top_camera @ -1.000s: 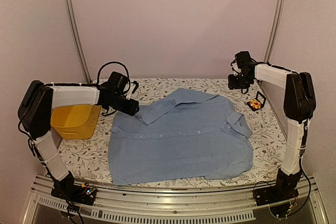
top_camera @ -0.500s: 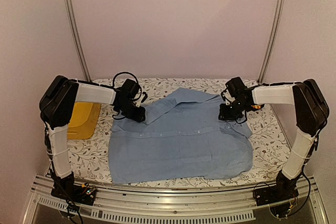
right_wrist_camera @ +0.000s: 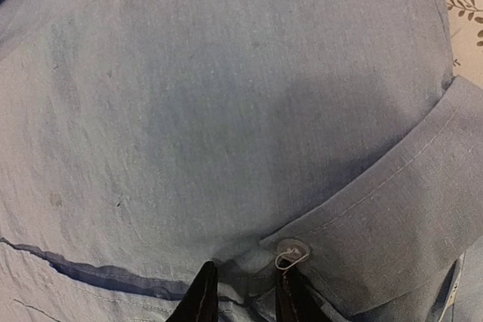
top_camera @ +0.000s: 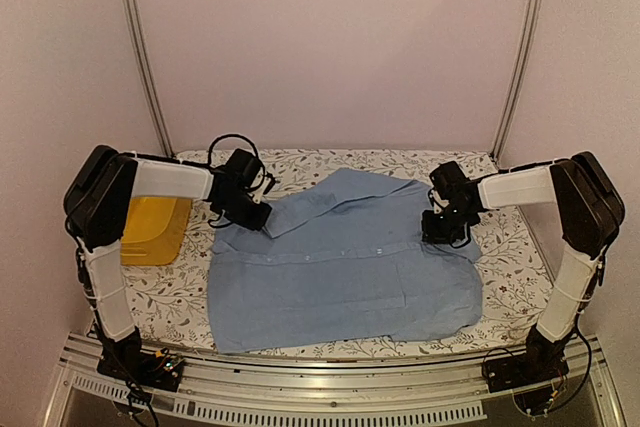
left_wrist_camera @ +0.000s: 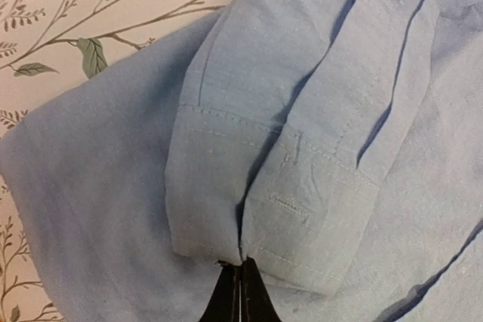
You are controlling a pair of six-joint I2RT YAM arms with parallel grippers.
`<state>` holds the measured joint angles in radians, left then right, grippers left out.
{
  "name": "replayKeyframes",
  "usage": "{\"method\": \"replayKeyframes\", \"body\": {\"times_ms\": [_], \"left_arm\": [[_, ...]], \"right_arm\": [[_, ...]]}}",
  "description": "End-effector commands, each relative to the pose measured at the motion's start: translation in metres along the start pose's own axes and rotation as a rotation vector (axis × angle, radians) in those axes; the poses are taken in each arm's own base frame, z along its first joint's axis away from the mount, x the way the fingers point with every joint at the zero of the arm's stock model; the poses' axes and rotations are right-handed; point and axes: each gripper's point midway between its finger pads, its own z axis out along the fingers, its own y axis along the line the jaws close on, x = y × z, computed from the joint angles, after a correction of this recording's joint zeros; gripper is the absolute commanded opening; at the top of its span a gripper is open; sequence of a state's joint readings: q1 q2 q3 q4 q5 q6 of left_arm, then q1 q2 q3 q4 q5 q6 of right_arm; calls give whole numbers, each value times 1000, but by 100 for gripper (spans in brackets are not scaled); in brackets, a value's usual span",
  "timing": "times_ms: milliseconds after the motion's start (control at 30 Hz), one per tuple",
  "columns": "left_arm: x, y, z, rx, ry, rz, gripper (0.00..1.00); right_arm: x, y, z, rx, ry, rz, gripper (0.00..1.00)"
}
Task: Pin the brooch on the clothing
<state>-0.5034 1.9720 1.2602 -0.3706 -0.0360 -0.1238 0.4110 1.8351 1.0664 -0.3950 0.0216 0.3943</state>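
The clothing (top_camera: pixel 350 267), a light blue shirt, lies spread on the flowered table (top_camera: pixel 170 297). My left gripper (top_camera: pixel 255 217) is down at the shirt's left sleeve. In the left wrist view its fingers (left_wrist_camera: pixel 240 277) are pressed together, pinching the edge of the folded sleeve hem (left_wrist_camera: pixel 226 186). My right gripper (top_camera: pixel 443 232) is down on the shirt's right shoulder area. In the right wrist view it (right_wrist_camera: pixel 245 292) straddles a bunched fold of cloth with part-open fingers, next to a white button (right_wrist_camera: pixel 293 249) on a flap. The brooch is hidden.
A yellow basket (top_camera: pixel 150 229) stands at the left edge of the table, behind my left arm. Metal frame posts (top_camera: pixel 140 47) rise at the back corners. The right arm reaches across the table's right rear corner.
The right arm came in from near the right rear corner, and both grippers lowered onto the shirt. The left gripper closed on the cloth, the right only narrowed. The right arm now covers the spot where the small black frame stood.
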Motion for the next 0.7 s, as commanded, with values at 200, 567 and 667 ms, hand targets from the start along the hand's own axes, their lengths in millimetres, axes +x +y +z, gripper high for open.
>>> {"method": "replayKeyframes", "body": {"times_ms": [200, 567, 667], "left_arm": [[19, 61, -31, -162, 42, -32, 0], [19, 67, -8, -184, 87, -17, 19], [5, 70, -20, -204, 52, -34, 42]], "right_arm": [[31, -28, 16, 95, 76, 33, 26], [7, -6, 2, 7, 32, -5, 27], [-10, 2, -17, -10, -3, -25, 28]]}}
